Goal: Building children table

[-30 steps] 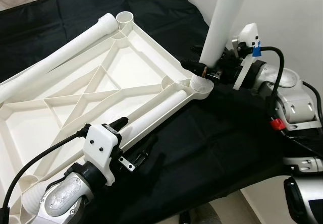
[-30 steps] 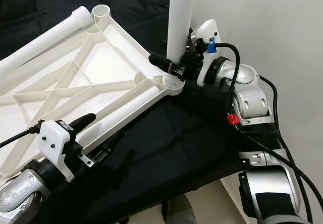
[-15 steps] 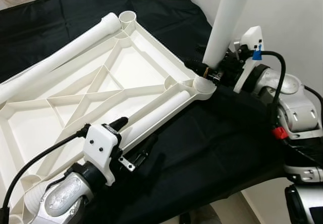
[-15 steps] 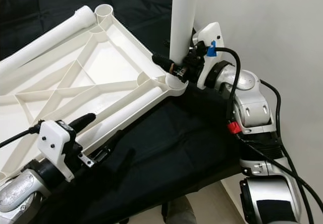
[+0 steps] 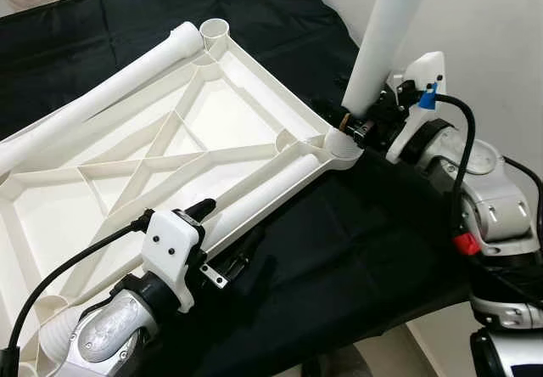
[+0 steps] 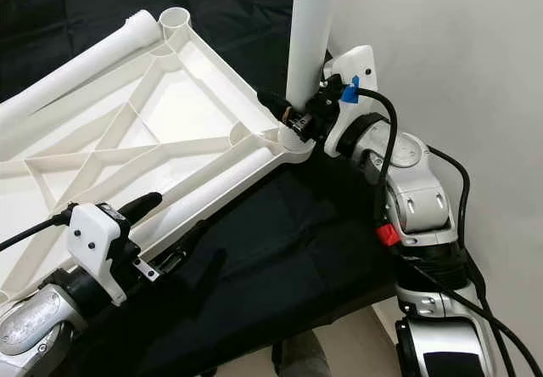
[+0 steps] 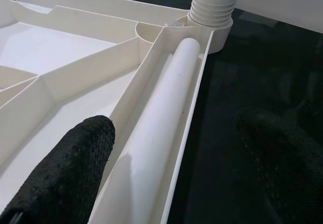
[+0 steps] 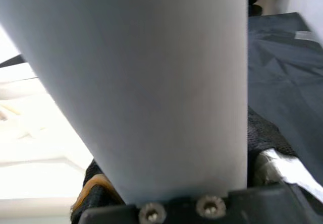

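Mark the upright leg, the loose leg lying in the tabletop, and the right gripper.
upright leg (image 5: 382, 42), left eye view, mid-shaft above the corner socket
loose leg (image 7: 161, 128), left wrist view, middle of the tube in the rim channel
right gripper (image 5: 352, 122), left eye view, fingers at the upright leg's base

head views downward, wrist views close-up

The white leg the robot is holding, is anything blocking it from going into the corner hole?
Nothing visible does. The right tool grips the leg, whose ribbed end already sits in the corner hole of the tabletop.
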Tool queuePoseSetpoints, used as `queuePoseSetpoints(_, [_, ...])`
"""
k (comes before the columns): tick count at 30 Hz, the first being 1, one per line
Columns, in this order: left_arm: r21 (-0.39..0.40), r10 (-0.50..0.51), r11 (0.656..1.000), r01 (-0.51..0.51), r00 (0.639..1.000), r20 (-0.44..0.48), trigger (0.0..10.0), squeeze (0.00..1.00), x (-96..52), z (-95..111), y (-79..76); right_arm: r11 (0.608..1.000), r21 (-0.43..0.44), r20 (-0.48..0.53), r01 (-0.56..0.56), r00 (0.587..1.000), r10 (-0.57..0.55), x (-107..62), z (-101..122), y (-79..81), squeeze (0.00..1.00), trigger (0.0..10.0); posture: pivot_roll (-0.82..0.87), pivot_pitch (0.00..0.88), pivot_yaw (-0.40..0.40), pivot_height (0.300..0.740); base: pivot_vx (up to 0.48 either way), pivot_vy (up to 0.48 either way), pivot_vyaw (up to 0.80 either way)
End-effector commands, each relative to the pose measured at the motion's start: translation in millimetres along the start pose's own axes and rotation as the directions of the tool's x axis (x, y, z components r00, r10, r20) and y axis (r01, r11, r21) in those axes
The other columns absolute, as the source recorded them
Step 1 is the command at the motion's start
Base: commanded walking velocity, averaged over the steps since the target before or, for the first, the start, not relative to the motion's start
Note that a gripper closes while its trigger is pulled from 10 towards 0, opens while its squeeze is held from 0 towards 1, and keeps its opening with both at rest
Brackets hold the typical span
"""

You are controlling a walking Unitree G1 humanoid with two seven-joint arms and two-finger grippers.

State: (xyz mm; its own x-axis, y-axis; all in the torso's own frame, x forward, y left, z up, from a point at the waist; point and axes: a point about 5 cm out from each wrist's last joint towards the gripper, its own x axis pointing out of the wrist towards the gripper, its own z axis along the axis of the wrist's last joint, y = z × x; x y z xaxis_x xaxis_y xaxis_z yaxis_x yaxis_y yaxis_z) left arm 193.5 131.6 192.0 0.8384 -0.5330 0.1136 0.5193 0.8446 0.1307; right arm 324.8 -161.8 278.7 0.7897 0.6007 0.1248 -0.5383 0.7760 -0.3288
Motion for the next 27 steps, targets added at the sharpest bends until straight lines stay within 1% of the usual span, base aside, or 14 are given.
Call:
queuePoseSetpoints(1, [0.012,-0.005,1.0,0.005,1.0,-0.024,10.0,0.0,-2.6,-4.7,0.2,0.992,0.069,-0.189,0.105,0.978,-0.09,-8.7,-37.6,-1.5,0.0,10.0,0.02,0.347,0.029,0.74,0.0,0.0,0.0])
queuePoseSetpoints(4, [0.013,-0.005,1.0,0.005,1.0,-0.023,10.0,0.0,-2.1,-4.9,0.7,0.986,0.061,-0.19,0.156,0.971,-0.142,-8.9,-34.6,0.8,0.0,10.0,0.02,0.345,0.029,0.74,0.0,0.0,0.0])
queuePoseSetpoints(6, [0.013,-0.005,1.0,0.005,1.0,-0.023,10.0,0.0,-1.8,-5.0,0.8,0.983,0.062,-0.189,0.17,0.969,-0.156,-8.9,-33.6,1.3,0.0,10.0,0.02,0.345,0.029,0.74,0.0,0.0,0.0])
queuePoseSetpoints(10, [0.013,-0.005,1.0,0.005,1.0,-0.021,10.0,0.0,-1.0,-5.3,1.0,0.971,0.052,-0.182,0.234,0.958,-0.221,-9.9,-32.0,-0.3,0.0,10.0,0.01,0.344,0.028,0.74,0.0,0.0,0.0])
queuePoseSetpoints(16, [0.013,-0.005,1.0,0.005,1.0,-0.02,10.0,0.0,-0.6,-5.3,1.0,0.96,0.043,-0.184,0.278,0.946,-0.265,-11.1,-31.6,-1.2,0.0,10.0,0.01,0.342,0.026,0.74,0.0,0.0,0.0])
queuePoseSetpoints(17, [0.014,-0.004,1.0,0.004,1.0,-0.018,10.0,0.0,-0.5,-5.4,1.2,0.945,0.039,-0.184,0.324,0.932,-0.312,-12.1,-30.7,-1.6,0.0,10.0,0.01,0.342,0.026,0.74,0.0,0.0,0.0])
queuePoseSetpoints(18, [0.014,-0.004,1.0,0.004,1.0,-0.018,10.0,0.0,-0.5,-5.4,1.2,0.945,0.039,-0.184,0.324,0.932,-0.312,-12.1,-30.7,-1.6,0.0,10.0,0.01,0.342,0.026,0.74,0.0,0.0,0.0])
queuePoseSetpoints(19, [0.015,-0.004,1.0,0.004,1.0,-0.018,10.0,0.0,-0.3,-5.4,1.3,0.937,0.036,-0.184,0.348,0.924,-0.336,-12.6,-30.1,-1.4,0.0,10.0,0.01,0.341,0.026,0.74,0.0,0.0,0.0])
queuePoseSetpoints(21, [0.015,-0.004,1.0,0.004,1.0,-0.017,10.0,0.0,-0.2,-5.4,1.4,0.931,0.034,-0.183,0.363,0.918,-0.351,-12.9,-29.5,-0.2,0.0,10.0,0.01,0.341,0.026,0.74,0.0,0.0,0.0])
queuePoseSetpoints(23, [0.015,-0.004,1.0,0.004,1.0,-0.016,10.0,0.0,0.1,-5.8,1.9,0.92,0.034,-0.18,0.391,0.908,-0.379,-13.0,-28.2,5.9,0.0,10.0,0.01,0.34,0.027,0.74,0.0,0.0,0.0])
queuePoseSetpoints(27, [0.016,-0.005,1.0,0.005,1.0,-0.015,10.0,0.0,0.2,-5.8,1.8,0.911,0.037,-0.177,0.41,0.9,-0.397,-12.9,-27.1,11.1,0.0,10.0,0.01,0.34,0.027,0.74,0.0,0.0,0.0])
